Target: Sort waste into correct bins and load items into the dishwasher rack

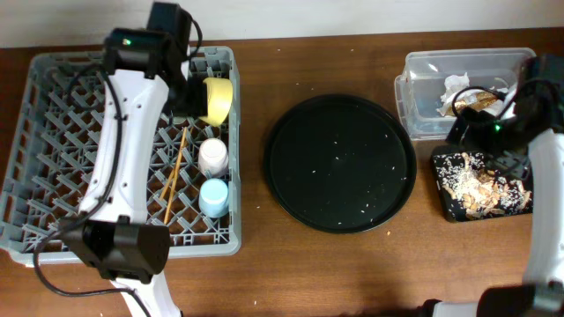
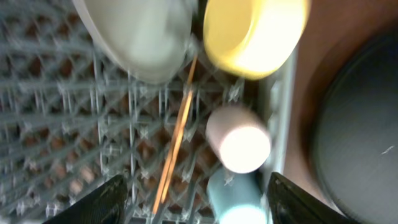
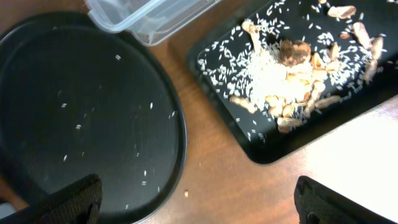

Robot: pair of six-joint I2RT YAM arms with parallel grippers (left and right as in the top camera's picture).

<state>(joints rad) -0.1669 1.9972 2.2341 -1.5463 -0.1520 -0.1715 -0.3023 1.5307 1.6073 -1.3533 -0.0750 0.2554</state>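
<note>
The grey dishwasher rack [image 1: 53, 114] fills the left. In it stand the yellow bowl [image 1: 214, 99], the pink cup [image 1: 212, 156], the blue cup [image 1: 213, 196] and the wooden chopsticks [image 1: 174, 172]. The pale plate [image 2: 140, 34] shows in the left wrist view beside the bowl [image 2: 255, 34], above the pink cup [image 2: 239, 140] and blue cup [image 2: 239, 202]. My left gripper [image 2: 196, 205] is open and empty above the rack. The clear tub [image 1: 458, 88] holds napkins and a gold-brown wrapper [image 1: 476, 99]. The flat black tray [image 1: 480, 185] holds food scraps [image 3: 292, 68]. My right gripper [image 3: 199, 205] is open and empty over the table.
A large round black tray [image 1: 339, 163] with scattered rice grains lies in the middle; it also shows in the right wrist view [image 3: 81, 118]. A crumb [image 3: 186, 193] lies on the brown table [image 1: 335, 273] between the round tray and the flat tray.
</note>
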